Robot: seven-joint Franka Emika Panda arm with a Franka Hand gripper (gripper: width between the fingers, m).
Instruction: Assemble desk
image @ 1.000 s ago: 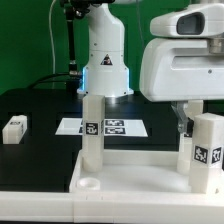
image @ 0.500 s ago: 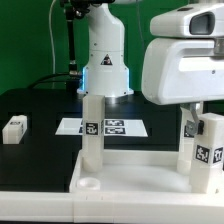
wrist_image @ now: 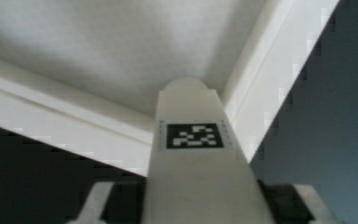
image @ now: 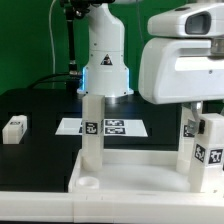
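Standing upright, white block leg (image: 211,150) w/ b&w marker (image: 213,155).

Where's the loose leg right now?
Exterior view, far left: the loose leg lies on the black table, left of the marker board, apart from the tabletop panel.

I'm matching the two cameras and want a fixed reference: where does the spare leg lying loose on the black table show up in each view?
Exterior view: the loose leg lies on its side on the black table at the exterior view's left edge, apart from the tabletop panel.
Wrist view: not in it; only an upright leg and the panel show.
Shared landmark: the tabletop panel's raised rim, behind the upright leg in the wrist view.
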